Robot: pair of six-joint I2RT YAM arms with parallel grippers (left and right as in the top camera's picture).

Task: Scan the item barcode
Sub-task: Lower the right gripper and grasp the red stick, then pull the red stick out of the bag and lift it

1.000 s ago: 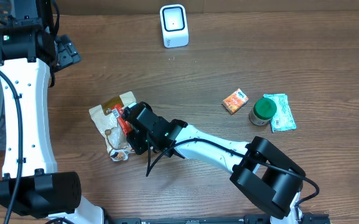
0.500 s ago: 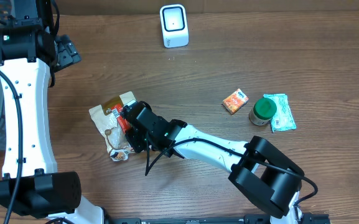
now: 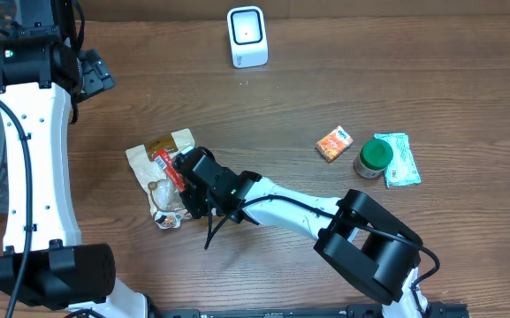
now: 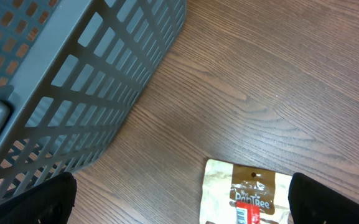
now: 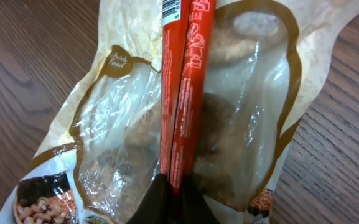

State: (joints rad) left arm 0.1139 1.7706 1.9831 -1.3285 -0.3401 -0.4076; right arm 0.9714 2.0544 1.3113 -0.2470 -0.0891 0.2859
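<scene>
We are clamping our right jaws together on the end of the red packet (image 5: 185, 74), which is lying on the snack bag (image 5: 114, 149) toward the bench's (image 3: 325, 88) left edge. Our left jaws are standing wide apart near the basket (image 4: 73, 81).

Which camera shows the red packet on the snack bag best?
Right wrist: the red packet runs up the frame close-up, print visible, the right gripper pinched on its end. Overhead shows only a small sliver beside that gripper; the left wrist view catches just a tip at the bottom edge.
</scene>
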